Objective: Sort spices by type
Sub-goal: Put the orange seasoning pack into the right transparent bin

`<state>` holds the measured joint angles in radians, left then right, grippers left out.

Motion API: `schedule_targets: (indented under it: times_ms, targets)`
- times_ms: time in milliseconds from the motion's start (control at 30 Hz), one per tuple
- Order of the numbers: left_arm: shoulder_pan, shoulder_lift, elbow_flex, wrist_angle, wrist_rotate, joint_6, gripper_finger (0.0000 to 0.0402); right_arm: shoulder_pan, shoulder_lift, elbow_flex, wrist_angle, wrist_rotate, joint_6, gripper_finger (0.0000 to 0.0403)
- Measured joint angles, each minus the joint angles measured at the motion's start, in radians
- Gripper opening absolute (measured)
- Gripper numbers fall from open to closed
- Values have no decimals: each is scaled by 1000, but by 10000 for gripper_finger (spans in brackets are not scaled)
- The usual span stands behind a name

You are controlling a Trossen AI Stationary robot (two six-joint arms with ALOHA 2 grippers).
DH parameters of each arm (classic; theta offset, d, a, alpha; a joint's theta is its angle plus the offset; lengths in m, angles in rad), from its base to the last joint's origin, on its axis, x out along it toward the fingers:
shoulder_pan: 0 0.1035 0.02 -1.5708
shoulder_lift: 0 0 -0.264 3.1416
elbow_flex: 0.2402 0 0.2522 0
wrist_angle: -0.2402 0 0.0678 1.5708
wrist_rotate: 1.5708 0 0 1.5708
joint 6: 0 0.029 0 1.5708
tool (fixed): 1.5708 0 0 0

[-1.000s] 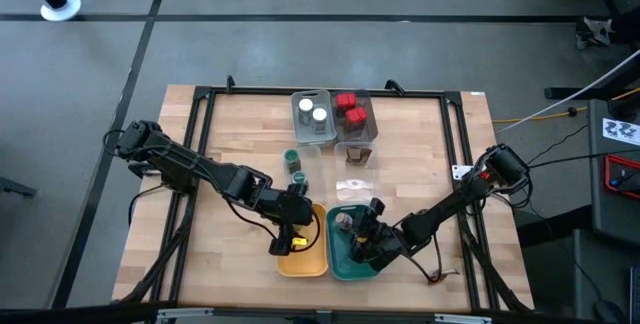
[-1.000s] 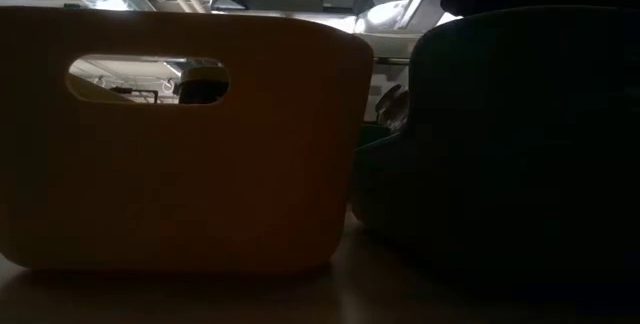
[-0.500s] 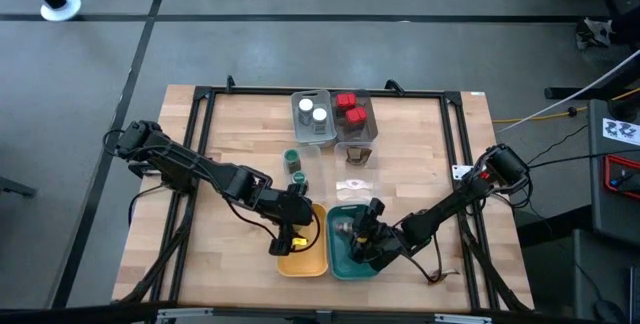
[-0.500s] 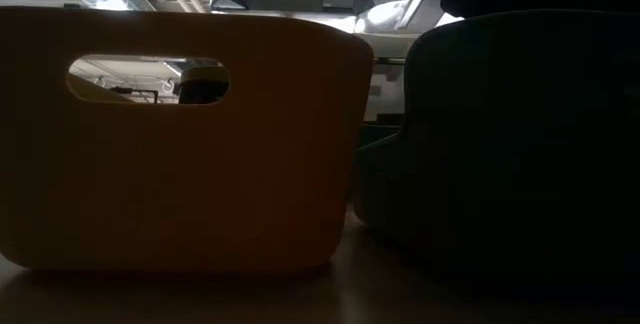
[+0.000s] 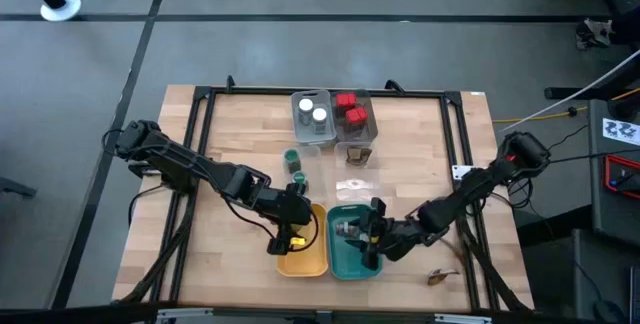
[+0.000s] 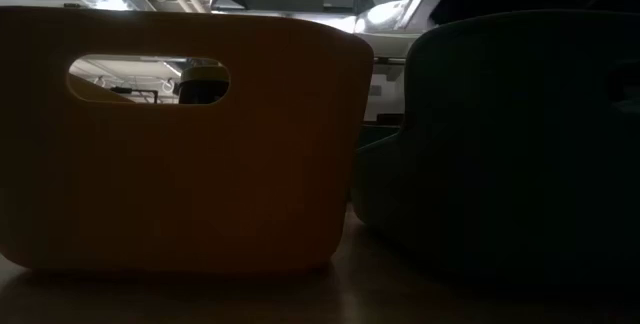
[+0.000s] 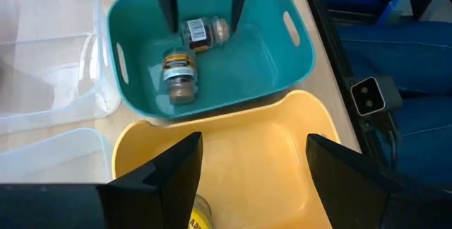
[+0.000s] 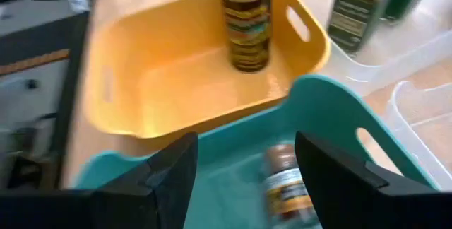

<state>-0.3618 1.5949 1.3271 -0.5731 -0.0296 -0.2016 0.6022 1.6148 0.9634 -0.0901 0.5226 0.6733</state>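
Here the right claw [image 5: 368,234] hangs spread and empty over the teal tray [image 5: 352,262] at lower centre of the high view; its two fingers frame the jars in the left wrist view. Two brown jars [image 7: 189,59] lie on their sides on the tray floor, touching or nearly so. The release appears complete, so the step is best finished by lifting straight up, keeping the fingers wide and clear of the tray wall and of the jars.

The left claw [image 5: 291,234], also spread and holding nothing, hovers over the yellow tray [image 5: 305,261] just beside the teal one; a yellow-lidded jar [image 8: 246,18] stands upright inside that tray.

Farther out, near the high view's centre, two green-lidded jars [image 5: 295,164] stand in a clear plastic tray. White-lidded jars [image 5: 312,111] and red tins [image 5: 349,108] sit in trays at upper centre. A small brown item [image 5: 358,154] below them is probably another jar.
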Motion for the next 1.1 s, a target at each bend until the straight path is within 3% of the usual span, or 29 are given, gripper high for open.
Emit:
schedule_targets:
  times_ms: [267,633,1100]
  targets:
    - [-6,-55,-1,-84,-6,0,237,0,-180,0,-63,-294,48,238]
    - [-48,-50,-47,-115,-8,53,237,12,-251,1,-138,-687,441,238]
    - [-50,-50,-108,24,-10,106,237,142,-251,1,-291,-852,804,234]
